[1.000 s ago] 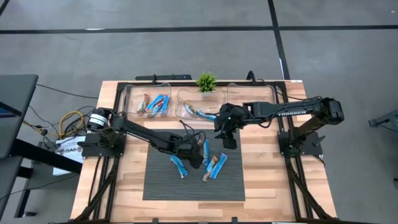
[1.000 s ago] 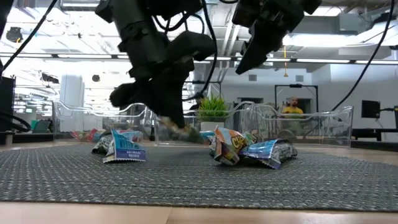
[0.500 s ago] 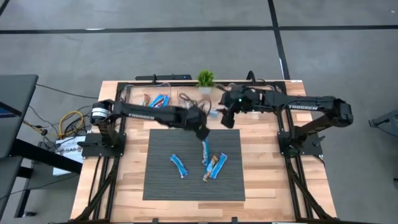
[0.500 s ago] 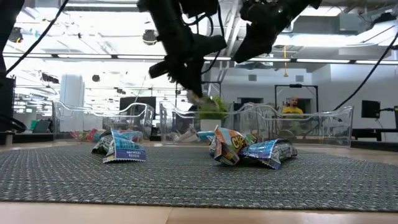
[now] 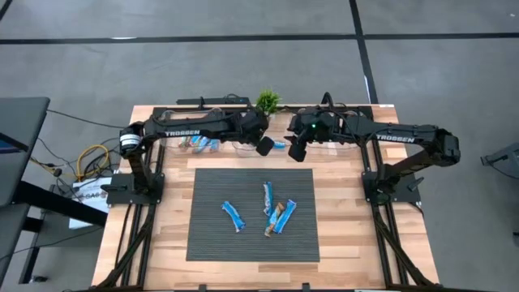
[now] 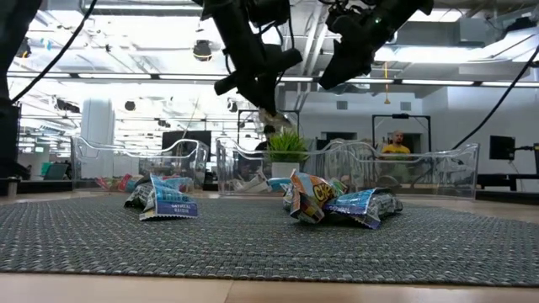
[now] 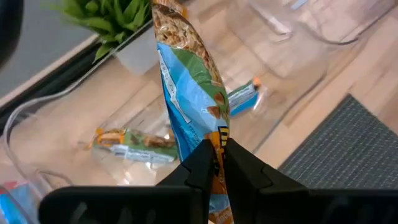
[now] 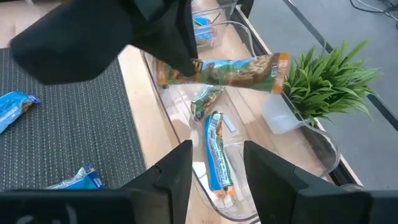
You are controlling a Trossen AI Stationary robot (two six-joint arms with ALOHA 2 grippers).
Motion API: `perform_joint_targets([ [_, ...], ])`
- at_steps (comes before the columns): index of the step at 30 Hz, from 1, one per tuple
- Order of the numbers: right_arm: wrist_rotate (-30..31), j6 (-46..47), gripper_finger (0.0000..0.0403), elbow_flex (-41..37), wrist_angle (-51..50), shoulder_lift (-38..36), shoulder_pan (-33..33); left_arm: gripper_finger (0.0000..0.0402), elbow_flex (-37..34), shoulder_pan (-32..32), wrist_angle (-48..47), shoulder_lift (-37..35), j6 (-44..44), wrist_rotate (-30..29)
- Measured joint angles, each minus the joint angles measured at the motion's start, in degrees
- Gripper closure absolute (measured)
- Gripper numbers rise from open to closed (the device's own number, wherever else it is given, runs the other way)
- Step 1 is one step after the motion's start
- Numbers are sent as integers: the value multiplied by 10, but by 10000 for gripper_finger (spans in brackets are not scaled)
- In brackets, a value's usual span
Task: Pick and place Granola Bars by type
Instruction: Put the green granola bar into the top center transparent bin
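A: Where's the bar that matters?

B: Clamped in the left gripper (image 7: 216,163), a multicoloured bar (image 7: 189,93) pinched near one end, with its long axis running straight out past the fingertips. In the high view that gripper (image 5: 263,145) sits upper centre of the frame, over the middle bin (image 5: 243,143).

A: So the drop is directly beneath?

B: I'd judge so. The right wrist view shows the held bar (image 8: 230,68) lying roughly level above the clear bin (image 8: 186,134), where two bars (image 8: 214,152) already lie. The plant (image 8: 326,84) is just beside the free end.

A: And the right gripper?

B: The right gripper (image 8: 214,163) hangs upper centre too, close by, fingers spread and holding nothing. It faces the same bin, so the two are near each other.

A: What's left?

B: Four bars on the mat (image 5: 211,243): a blue one (image 5: 233,216) centre-left, a cluster (image 5: 277,212) at centre. The right arm looks nearer the cluster.
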Motion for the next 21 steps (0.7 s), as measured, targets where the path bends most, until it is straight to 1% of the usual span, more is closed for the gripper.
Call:
perform_joint_targets([
  [3,0,0,267,0,0,0,0,356,0,9,-9,0,2,18],
  [6,0,0,267,0,-1,0,0,327,0,14,-15,0,13,32],
  [12,-5,0,267,0,-8,0,0,262,0,18,-24,0,15,33],
  [14,-30,-1,267,0,-10,0,0,249,0,15,-24,0,15,34],
  [16,-68,-3,267,0,-17,0,0,244,0,8,-21,0,24,33],
  [19,-116,-6,267,0,-52,-10,5,244,-1,-13,-22,-8,48,36],
  [21,-132,-22,267,-5,-75,-22,14,249,-1,-31,-20,-25,70,37],
])
